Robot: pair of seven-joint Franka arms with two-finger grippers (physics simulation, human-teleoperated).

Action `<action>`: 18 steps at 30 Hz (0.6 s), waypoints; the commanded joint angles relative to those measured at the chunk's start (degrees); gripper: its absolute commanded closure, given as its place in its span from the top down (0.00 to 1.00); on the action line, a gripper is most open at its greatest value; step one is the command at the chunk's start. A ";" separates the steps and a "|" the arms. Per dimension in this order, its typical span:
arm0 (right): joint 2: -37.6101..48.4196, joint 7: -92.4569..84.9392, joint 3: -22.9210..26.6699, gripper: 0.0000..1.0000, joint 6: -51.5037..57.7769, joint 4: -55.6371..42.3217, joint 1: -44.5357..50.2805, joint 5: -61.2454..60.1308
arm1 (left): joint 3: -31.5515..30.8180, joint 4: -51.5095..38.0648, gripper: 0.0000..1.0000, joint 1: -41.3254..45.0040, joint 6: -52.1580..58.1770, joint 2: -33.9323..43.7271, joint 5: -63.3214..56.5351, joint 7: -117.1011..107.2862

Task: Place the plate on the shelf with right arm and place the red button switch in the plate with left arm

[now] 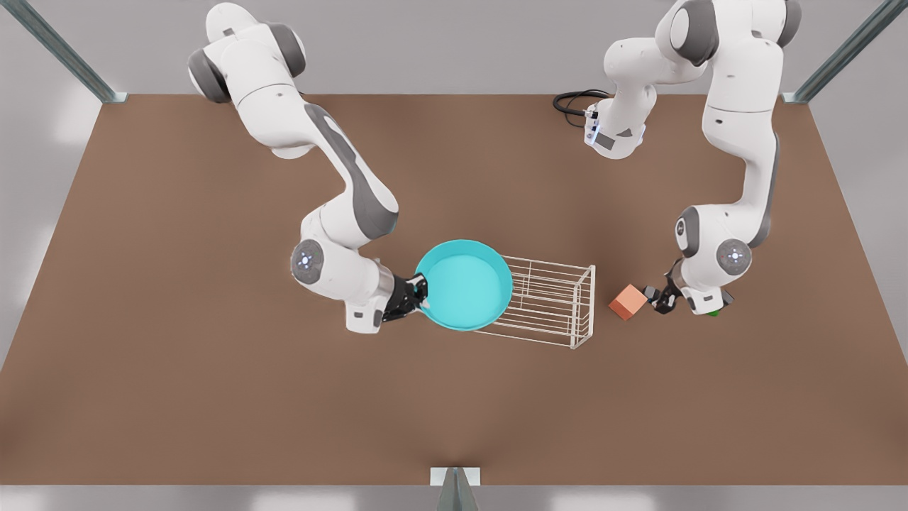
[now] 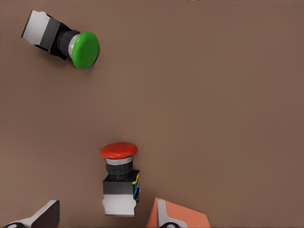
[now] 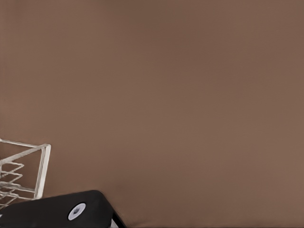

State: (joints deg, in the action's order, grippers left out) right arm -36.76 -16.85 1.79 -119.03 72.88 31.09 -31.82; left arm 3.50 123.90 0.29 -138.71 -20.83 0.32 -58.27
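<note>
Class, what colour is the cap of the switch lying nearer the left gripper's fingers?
Red, on a dark body; clearest in the left wrist view.

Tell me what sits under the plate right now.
The plate overlaps one end of the shelf, its rim held by the right gripper. The bars beneath it are covered, so contact cannot be confirmed.

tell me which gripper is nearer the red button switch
Left. The left gripper hangs over the red button switch by the orange cube; the right gripper holds the plate at one end of the shelf.
</note>
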 commanded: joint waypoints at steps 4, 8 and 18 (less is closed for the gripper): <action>-3.67 28.54 0.31 0.14 -3.05 -4.23 3.36 0.61 | 0.02 0.02 1.00 0.50 -6.48 -1.93 -0.23 -19.87; -7.98 32.23 -0.04 0.13 -8.59 -8.54 4.85 0.53 | 0.10 0.11 1.00 0.50 -6.75 -2.28 -0.23 -19.78; -10.97 36.71 -0.04 0.13 -14.65 -10.30 9.95 0.44 | 0.46 -0.07 1.00 0.32 -9.56 -4.74 -0.32 -19.87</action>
State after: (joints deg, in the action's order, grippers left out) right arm -47.65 2.73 1.78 -131.27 62.74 41.01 -32.36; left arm 3.93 123.89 0.62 -146.76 -25.44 0.06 -70.65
